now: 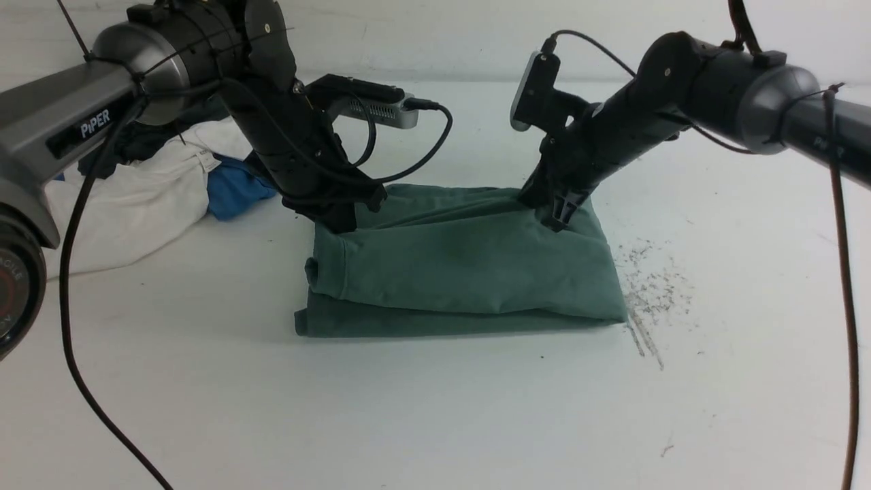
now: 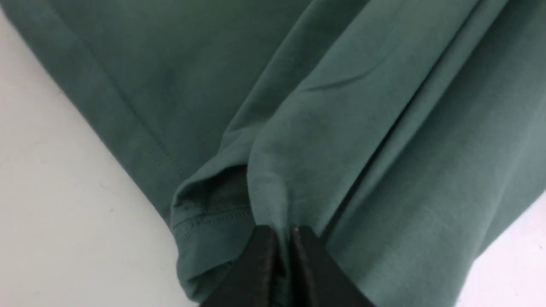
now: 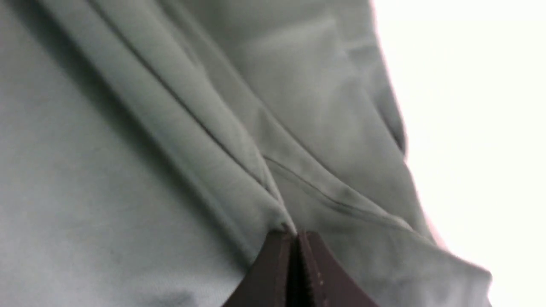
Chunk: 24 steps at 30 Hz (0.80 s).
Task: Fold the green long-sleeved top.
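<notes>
The green long-sleeved top [image 1: 463,272] lies on the white table as a folded rectangle, its layers stacked and a sleeve cuff [image 1: 313,269] showing at its left edge. My left gripper [image 1: 340,219] holds the top's far left corner up off the table. In the left wrist view it [image 2: 283,232] is shut, pinching a ridge of green cloth [image 2: 341,140] beside a hemmed cuff [image 2: 209,213]. My right gripper [image 1: 561,214] holds the far right corner up off the table. In the right wrist view it [image 3: 295,234] is shut on a fold of the cloth [image 3: 230,162]. The neck and chest print are hidden.
A heap of other garments lies at the back left: white [image 1: 136,197], blue [image 1: 235,190] and dark [image 1: 146,139]. Grey scuff marks [image 1: 650,286] spot the table just right of the top. A black cable [image 1: 81,381] hangs down at the front left.
</notes>
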### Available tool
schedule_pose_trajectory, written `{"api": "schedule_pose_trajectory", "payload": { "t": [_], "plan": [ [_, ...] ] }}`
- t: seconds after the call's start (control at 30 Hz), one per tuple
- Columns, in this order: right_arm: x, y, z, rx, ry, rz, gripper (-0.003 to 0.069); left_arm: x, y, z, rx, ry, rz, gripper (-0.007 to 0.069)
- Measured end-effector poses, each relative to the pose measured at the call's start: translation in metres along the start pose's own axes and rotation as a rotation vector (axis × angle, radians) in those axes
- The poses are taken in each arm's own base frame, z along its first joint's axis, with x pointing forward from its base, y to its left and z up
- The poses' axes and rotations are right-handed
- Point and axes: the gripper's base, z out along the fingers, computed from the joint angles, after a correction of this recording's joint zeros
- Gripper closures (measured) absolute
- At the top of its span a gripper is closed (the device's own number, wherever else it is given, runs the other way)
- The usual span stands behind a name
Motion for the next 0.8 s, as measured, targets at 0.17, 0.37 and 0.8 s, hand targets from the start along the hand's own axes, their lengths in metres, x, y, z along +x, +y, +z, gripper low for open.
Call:
{"api": "schedule_pose_trajectory", "payload": {
  "t": [0.17, 0.37, 0.8],
  "plan": [
    [-0.006, -0.006, 0.000, 0.070, -0.052, 0.062, 0.0658, 0.000, 0.001, 0.004, 0.002, 0.011, -0.002, 0.0608],
    [-0.011, -0.009, 0.000, 0.109, -0.116, 0.120, 0.0658, 0.001, 0.003, 0.014, 0.003, 0.034, -0.004, 0.0608],
    [-0.011, -0.007, 0.002, 0.093, -0.121, 0.125, 0.0658, 0.002, 0.007, -0.004, -0.081, 0.013, -0.034, 0.0405]
  ]
}}
